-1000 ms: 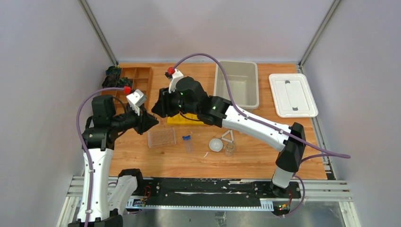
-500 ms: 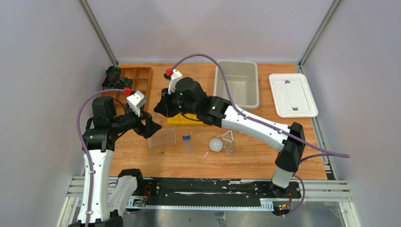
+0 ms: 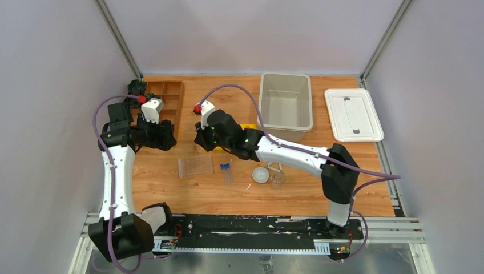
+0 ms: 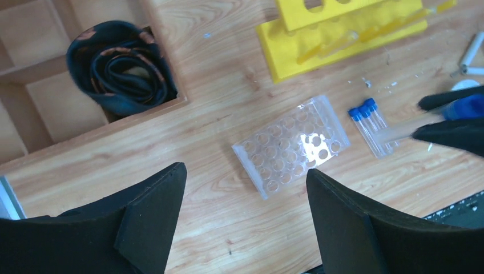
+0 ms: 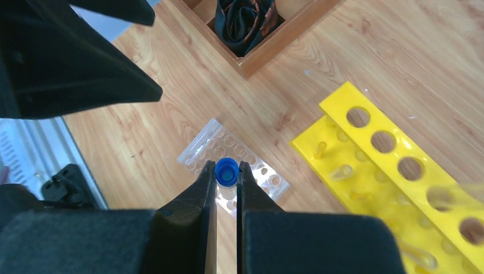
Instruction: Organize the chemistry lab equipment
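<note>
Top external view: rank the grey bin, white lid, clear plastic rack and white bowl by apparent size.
1. grey bin and white lid: nearly alike, so I won't rank them.
2. clear plastic rack
3. white bowl

You have a brown wooden compartment tray [image 3: 171, 91] far left, then a grey plastic bin [image 3: 263, 103] beside a white rectangular lid [image 3: 353, 114].
</note>
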Robot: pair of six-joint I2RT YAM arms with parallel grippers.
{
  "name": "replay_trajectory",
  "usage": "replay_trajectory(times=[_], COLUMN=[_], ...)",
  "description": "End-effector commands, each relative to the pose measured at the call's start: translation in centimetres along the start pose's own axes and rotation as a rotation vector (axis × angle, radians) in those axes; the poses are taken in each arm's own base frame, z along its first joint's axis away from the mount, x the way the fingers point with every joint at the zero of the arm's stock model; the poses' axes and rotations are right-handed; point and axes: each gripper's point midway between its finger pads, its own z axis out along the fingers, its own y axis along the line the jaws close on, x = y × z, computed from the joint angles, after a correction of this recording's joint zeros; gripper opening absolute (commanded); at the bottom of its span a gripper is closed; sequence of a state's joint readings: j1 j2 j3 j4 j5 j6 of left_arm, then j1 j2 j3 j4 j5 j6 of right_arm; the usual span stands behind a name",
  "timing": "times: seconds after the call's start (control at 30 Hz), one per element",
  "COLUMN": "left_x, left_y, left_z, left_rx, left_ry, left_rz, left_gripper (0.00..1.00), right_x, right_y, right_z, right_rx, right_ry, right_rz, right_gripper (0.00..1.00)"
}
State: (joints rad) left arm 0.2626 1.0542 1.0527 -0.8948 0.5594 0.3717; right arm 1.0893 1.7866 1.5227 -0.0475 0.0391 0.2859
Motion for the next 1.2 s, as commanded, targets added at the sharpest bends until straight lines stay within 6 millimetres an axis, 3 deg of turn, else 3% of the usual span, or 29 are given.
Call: replay_trajectory(times=[0.0,0.2,0.43,0.8,1.17], left_x=[-2.1,-2.6,-4.0,-3.8,-3.5], left_y=[2.1,3.5,4.7,4.8,4.6], left_z=[-0.8,-0.9,-1.4,-1.2,-1.1], left_rx=[-0.098,-0.141,-0.155,-0.152,-0.146], left_ry=[-0.044,-0.033,-0.053,-0.05,-0.046], left_rz=[-0.031,-0.063,-0.096,-0.112,-0.109], left_gripper=[0.83,0.83,0.83,0.83,0.83], right_x=[0.4,2.1,4.0,6.1,7.4], right_y=[1.7,4.1,5.6,5.8,5.6], right_z=[3.4,6.8,9.0,11.0,11.8], right_rx=[-0.055,-0.155,-0.222,-0.237,-0.239], right_ry=[-0.051,-0.068,-0.081,-0.093,-0.073], right_rz=[-0.108,-0.182,-0.2,-0.201,-0.189], right_gripper=[0.0,0.0,0.0,0.0,0.0])
